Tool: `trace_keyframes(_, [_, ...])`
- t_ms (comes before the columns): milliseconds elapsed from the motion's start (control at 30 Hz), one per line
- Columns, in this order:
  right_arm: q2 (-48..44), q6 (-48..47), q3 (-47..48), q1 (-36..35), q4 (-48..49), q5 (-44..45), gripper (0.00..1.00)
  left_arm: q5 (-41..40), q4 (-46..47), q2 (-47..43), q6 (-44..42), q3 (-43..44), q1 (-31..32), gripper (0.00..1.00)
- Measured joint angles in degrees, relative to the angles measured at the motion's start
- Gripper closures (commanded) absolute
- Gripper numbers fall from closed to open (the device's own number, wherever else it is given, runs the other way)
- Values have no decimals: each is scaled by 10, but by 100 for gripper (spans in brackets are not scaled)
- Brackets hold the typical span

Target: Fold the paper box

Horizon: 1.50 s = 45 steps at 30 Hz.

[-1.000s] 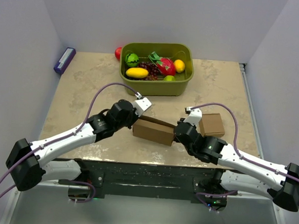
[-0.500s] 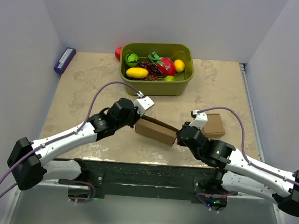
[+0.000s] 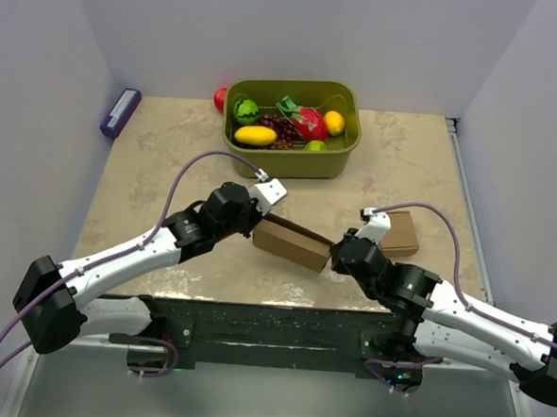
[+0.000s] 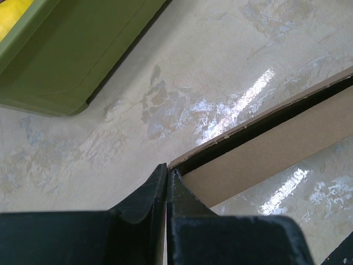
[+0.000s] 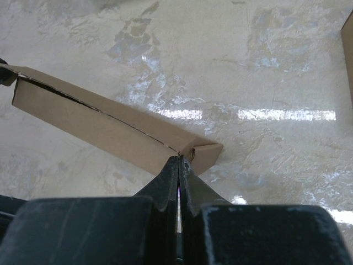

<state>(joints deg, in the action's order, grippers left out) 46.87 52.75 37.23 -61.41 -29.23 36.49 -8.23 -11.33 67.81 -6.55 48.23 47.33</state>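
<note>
Paper box (image 3: 292, 243): brown corrugated piece at the near middle of the table (image 3: 168, 155), slung between the two arms, long axis running from far-left to near-right. I cannot tell whether it rests on the table or hangs just above it.
Box shape: a shallow lidded box; the left wrist view looks into the narrow dark gap along its long side, under the top edge.
Left gripper (image 4: 167, 171): fingers together, clamped on the thin edge at the box's left corner.
Right gripper (image 5: 179, 160): fingers pressed together, pinching the top edge near the box's right end.
Small cardboard cube (image 3: 398, 233): on the table just beyond the right gripper, apart from the box.
Green bin (image 3: 291, 162): far middle, holding toy fruit, among them a yellow one (image 3: 255, 135) and an orange one (image 3: 334, 123).
Red ball-like thing (image 3: 220, 98): behind the bin's left corner.
Purple-blue block (image 3: 121, 112): far left, against the wall.
</note>
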Motion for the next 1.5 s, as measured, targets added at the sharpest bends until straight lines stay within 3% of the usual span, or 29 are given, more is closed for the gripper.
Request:
trace_keyframes(967, [37,22,57,-1,-97,-29,100,4,15,0,6,0,3,100])
trace_keyframes(1067, [35,23,63,-1,-111,-32,85,10,15,0,14,0,3,100])
trace_keyframes(1233, [50,19,87,-2,-166,-30,47,26,8,0,15,-2,4,100])
trace_keyframes(1400, [69,-3,138,-2,-188,-19,32,31,-5,0,14,-2,4,100])
trace_keyframes(1500, [69,-20,153,5,-188,-12,33,33,-9,0,12,-2,4,100])
